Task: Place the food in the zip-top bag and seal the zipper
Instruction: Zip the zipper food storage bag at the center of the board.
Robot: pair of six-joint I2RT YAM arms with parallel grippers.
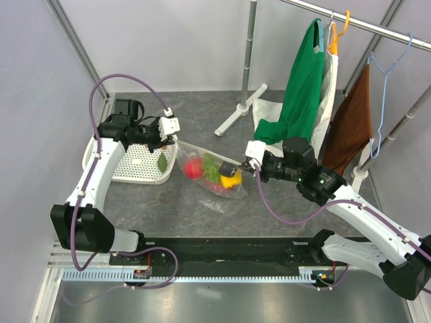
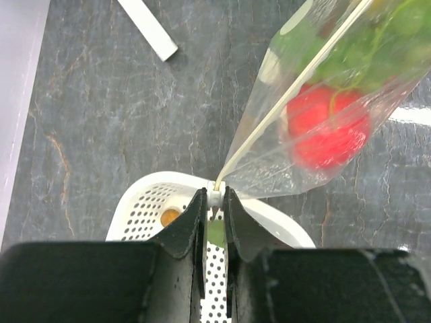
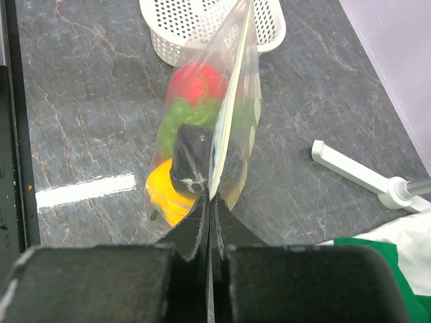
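Left gripper (image 2: 214,192) pinches the slider (image 2: 215,197) above the basket (image 2: 279,222). Right gripper (image 3: 209,202) is clamped on the bag (image 3: 248,101) at the far end of the zipper (image 3: 231,101) (food (image 3: 195,84) inside).

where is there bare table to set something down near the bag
Bare table lies in front of the zip-top bag, up to the black base rail. Another patch sits behind it, between the white basket and the rack foot. Crowded: right of the bag, under the right arm and hanging clothes.
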